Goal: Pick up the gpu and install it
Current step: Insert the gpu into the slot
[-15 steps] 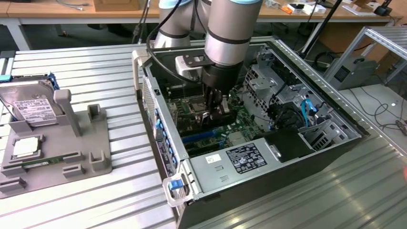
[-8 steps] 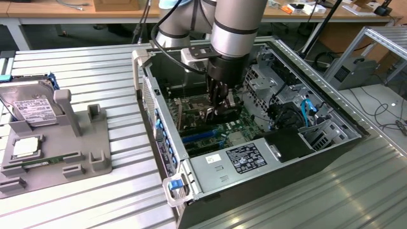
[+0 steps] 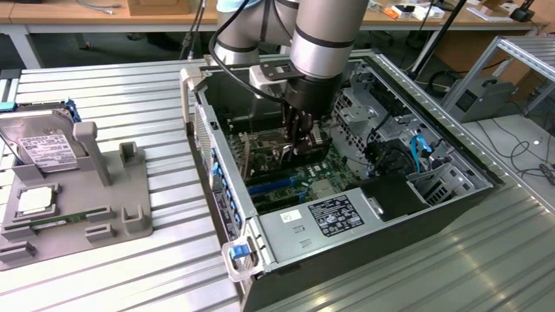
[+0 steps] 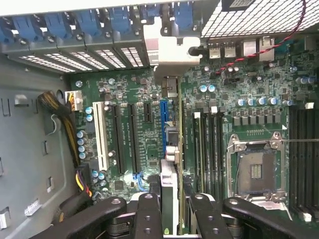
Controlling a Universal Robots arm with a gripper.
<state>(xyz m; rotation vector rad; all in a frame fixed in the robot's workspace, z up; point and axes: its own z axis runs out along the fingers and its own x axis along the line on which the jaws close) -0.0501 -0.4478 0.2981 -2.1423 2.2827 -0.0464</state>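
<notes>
Hand (image 4: 172, 203) clamped on gpu (image 4: 169, 172), edge-on just beside blue slot (image 4: 163, 117). Risk: any skew vs. slot could jam connector, stress card.

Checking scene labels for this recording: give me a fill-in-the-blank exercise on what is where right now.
The gripper is shut on the ____.
It reaches into the open ____.
The hard drive stands on the tray at the exterior view's ____.
The CPU socket is ____.
Missing: gpu, case, left, empty.
</notes>
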